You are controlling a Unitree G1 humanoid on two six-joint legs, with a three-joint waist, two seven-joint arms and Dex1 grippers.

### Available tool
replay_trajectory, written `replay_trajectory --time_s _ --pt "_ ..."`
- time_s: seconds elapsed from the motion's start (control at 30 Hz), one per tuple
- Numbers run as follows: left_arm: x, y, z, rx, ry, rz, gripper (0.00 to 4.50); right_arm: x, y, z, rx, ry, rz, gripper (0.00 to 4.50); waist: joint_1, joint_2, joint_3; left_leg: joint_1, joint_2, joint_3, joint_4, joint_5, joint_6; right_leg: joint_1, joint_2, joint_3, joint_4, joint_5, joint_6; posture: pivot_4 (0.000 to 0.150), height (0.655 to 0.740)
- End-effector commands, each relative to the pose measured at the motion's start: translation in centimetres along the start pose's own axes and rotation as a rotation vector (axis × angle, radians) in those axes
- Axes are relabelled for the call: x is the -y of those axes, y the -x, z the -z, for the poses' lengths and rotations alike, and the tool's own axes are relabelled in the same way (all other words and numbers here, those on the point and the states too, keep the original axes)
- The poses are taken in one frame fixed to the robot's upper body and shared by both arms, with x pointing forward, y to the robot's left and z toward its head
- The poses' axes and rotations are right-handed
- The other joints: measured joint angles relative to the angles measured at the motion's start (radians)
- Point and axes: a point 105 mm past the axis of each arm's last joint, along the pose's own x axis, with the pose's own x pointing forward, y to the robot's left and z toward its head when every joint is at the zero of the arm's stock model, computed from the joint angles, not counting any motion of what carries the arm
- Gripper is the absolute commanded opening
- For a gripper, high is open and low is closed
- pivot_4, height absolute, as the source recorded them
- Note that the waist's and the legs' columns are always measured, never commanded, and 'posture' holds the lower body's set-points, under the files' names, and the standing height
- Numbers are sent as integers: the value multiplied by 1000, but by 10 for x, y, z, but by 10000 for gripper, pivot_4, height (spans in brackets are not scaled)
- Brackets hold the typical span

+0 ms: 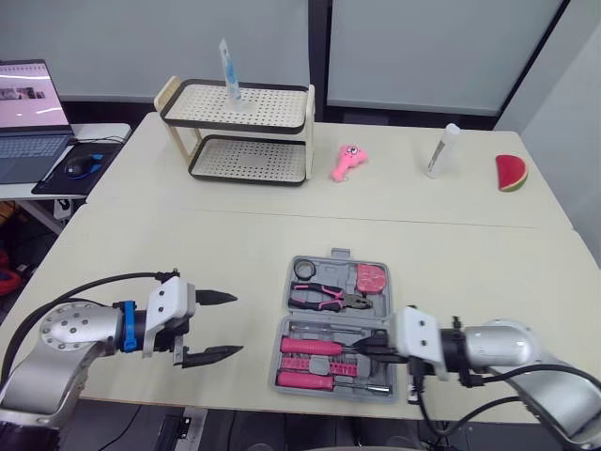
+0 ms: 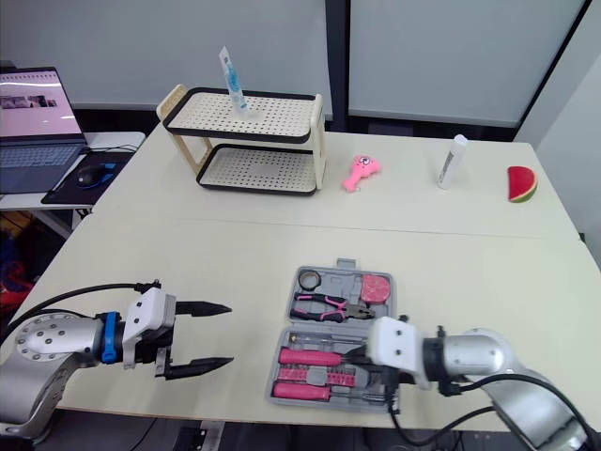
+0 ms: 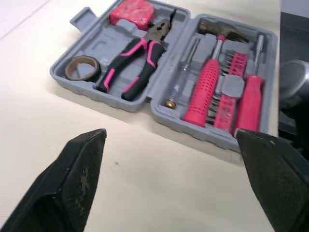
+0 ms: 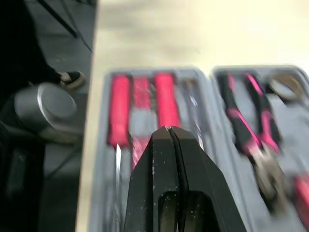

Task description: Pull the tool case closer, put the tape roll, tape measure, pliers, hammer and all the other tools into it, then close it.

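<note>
Tool case [image 3: 103,47] lies open and flat on table [image 1: 188,244], near front edge, between my two arms.
Far half: tape roll [image 3: 70,73], pliers [image 3: 142,67], tape measure [image 3: 131,10] seated.
Near half: hammer [image 3: 203,92], pink-handled screwdriver [image 3: 248,108].
Left gripper [image 1: 238,325] hovers over table left of case, fingers spread wide, empty.
Right gripper [image 4: 167,130] is over near half, fingers pressed together, nothing between them.

Grey tool case [image 3: 104,46] lies open. Pink-handled pliers [image 3: 137,63] fill its far half, tape roll [image 1: 303,270] at ten o'clock, pink tape measure [image 1: 372,278] at two.
</note>
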Motion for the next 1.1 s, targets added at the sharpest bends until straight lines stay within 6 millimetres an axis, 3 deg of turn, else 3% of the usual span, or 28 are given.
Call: replay_trajectory --time_s 0.03,0.2,0.37,0.6,0.7,1.1 --pt "-6 -4 10 -26 -7 -16 32299 16 18 7 -18 -4 62 0 -9 0 0 1 0 0 0 0 0 1 0 0 0 0 0 1500 7350" --pt "-17 -25 29 -54 -39 -4 16126 39 18 49 -138 -12 179 0 -12 0 0 2 1 0 -1 0 0 1 2 1 -1 0 -1 1500 7350" --pt "-25 -45 40 -59 -55 9 203 46 1 62 -151 -8 175 0 -12 0 0 0 0 0 -1 0 0 1 1 1 -4 0 0 1500 7350" --pt "-31 -71 42 -49 -82 43 203 51 -12 70 -159 -11 156 0 -5 1 0 -2 0 -1 -1 0 0 1 1 0 -6 0 1 1500 7350" --pt "-24 -80 42 -49 -90 88 203 50 -16 70 -157 -14 145 0 -4 1 0 -2 0 -1 -1 0 0 1 0 0 -7 1 1 1500 7350" --pt "-15 -101 36 -17 -101 125 203 46 -32 63 -127 -7 110 0 -2 1 0 -2 0 -1 -1 0 0 2 0 0 -6 1 1 1500 7350"
